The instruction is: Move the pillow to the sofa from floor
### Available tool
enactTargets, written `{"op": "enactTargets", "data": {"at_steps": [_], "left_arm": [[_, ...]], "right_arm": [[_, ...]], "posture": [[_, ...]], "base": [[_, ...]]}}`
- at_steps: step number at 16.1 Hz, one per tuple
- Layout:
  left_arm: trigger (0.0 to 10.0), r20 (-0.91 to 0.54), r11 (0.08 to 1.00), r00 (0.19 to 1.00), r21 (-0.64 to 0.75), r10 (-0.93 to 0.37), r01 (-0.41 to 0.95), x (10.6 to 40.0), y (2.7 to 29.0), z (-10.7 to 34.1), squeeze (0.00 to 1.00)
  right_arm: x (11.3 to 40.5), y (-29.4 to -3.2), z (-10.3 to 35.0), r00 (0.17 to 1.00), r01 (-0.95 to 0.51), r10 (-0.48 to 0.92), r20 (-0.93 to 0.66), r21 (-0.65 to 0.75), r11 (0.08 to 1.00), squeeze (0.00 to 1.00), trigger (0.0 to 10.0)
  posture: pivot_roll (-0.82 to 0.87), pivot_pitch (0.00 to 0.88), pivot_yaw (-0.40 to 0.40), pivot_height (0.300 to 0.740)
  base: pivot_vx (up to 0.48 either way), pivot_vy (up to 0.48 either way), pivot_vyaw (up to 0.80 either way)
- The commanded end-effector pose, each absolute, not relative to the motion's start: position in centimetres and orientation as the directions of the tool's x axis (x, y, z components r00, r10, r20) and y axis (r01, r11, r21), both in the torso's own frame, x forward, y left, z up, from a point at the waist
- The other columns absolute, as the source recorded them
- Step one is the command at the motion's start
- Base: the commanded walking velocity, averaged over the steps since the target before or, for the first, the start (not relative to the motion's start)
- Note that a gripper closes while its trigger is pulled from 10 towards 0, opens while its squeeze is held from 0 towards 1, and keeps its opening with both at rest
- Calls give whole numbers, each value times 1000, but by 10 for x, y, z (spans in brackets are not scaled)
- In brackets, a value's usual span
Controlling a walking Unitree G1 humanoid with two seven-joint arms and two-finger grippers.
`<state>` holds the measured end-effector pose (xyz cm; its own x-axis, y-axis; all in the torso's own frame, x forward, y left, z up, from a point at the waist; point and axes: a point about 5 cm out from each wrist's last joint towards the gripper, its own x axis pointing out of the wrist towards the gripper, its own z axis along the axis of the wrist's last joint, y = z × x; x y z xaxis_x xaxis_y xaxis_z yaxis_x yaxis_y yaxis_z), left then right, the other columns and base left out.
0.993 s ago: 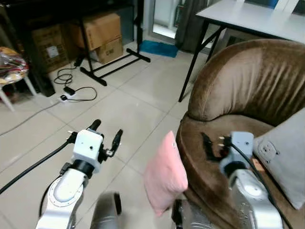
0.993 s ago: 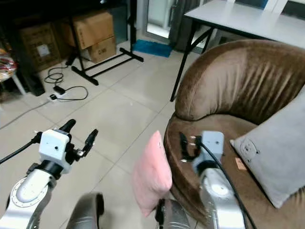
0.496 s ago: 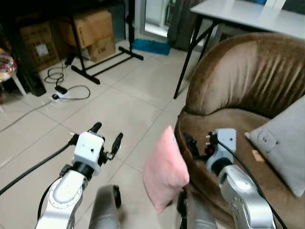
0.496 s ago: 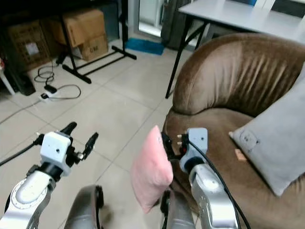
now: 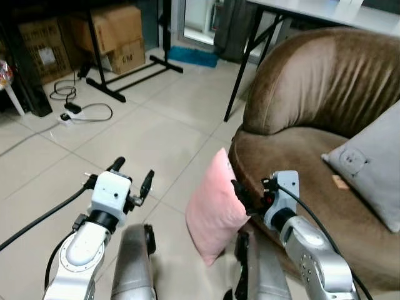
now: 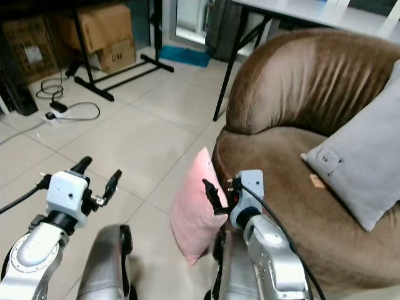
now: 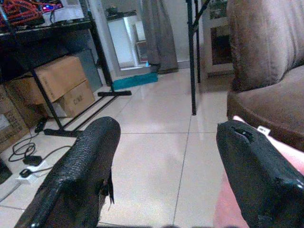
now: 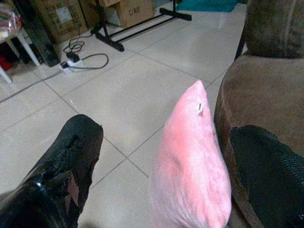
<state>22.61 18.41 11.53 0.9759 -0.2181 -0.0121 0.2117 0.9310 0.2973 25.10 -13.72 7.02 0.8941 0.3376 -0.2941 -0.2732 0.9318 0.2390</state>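
The pink pillow (image 5: 215,206) is standing on edge on the floor, leaning on the front of the brown sofa (image 5: 312,125), and your right gripper (image 8: 161,156) has its fingers spread wide on either side of it. Push in deeper before squeezing so you catch the fat middle, then lift toward 2 o'clock onto the seat; the left gripper (image 5: 130,181), also spread, can hang back.

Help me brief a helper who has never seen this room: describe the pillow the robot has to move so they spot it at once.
Find the big brown sofa. On the tiled floor, standing on edge against its front, is the pink pillow, with the right gripper open at its top edge. It is pink and off the seat; the other, grey pillow lies on the sofa.
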Motion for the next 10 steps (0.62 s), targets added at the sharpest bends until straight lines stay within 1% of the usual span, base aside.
{"op": "enactTargets", "data": {"at_steps": [1, 4, 5, 6, 8, 9, 10], "left_arm": [[10000, -4, 930, 977, 304, -215, 206, 227, 184, 117, 0], [10000, -2, 930, 977, 307, -215, 205, 228, 185, 117, 0], [10000, -4, 928, 976, 307, -219, 210, 228, 185, 117, 0], [10000, -11, 924, 971, 305, -238, 230, 228, 184, 117, 0], [10000, -37, 910, 955, 296, -293, 290, 228, 180, 115, 0], [10000, -77, 878, 924, 290, -376, 381, 227, 174, 112, 0], [10000, -102, 855, 897, 274, -429, 440, 226, 171, 110, 0]], "right_arm": [[252, -136, 69, 882, -289, 355, -309, 240, 927, 0, 10000], [255, -138, 68, 886, -282, 349, -305, 242, 928, 0, 10000], [257, -138, 68, 887, -286, 355, -296, 253, 924, 1000, 10000], [260, -136, 69, 887, -290, 367, -280, 279, 915, 1000, 10000], [265, -134, 66, 885, -288, 366, -286, 280, 916, 1000, 10000], [271, -131, 58, 877, -279, 358, -321, 266, 923, 1000, 10000], [275, -128, 52, 869, -276, 348, -351, 241, 931, 1000, 10000]], "posture": [[38, 0, -81, 448], [37, 0, -78, 443], [37, 0, -77, 443], [38, 0, -73, 443], [41, 0, -66, 443], [43, 0, -58, 443], [44, 0, -54, 443]], "base": [[0, 0, 0], [0, 0, 0], [0, 0, 0], [0, 0, 0], [0, 0, 0], [0, 0, 0], [0, 0, 0]]}}
